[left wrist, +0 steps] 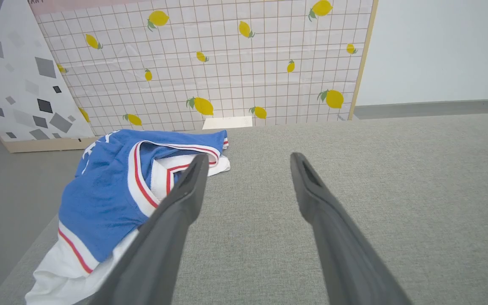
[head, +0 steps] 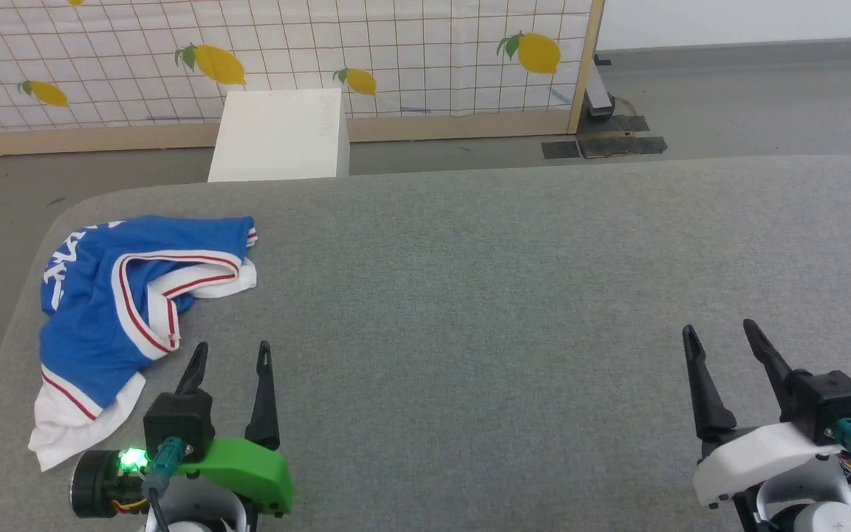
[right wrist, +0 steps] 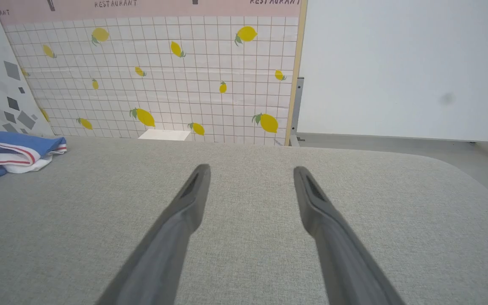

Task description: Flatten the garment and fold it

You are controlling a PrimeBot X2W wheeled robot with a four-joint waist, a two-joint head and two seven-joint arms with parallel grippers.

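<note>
The wide grey padded table (head: 529,295) carries the garment (head: 93,303) crumpled in a heap at its left side, close to the rounded edge, the blue body bunched up with white, red-striped trim folded over it. From here, a careless tug toward that edge could probably drag it off the table, and a pinch into the heap could catch several layers at once, leaving it twisted rather than flat. The left gripper (head: 232,345), fingers spread apart and empty, hovers just beside the garment's near right side. The right gripper (head: 719,326), likewise spread and empty, sits well apart across the table.
</note>
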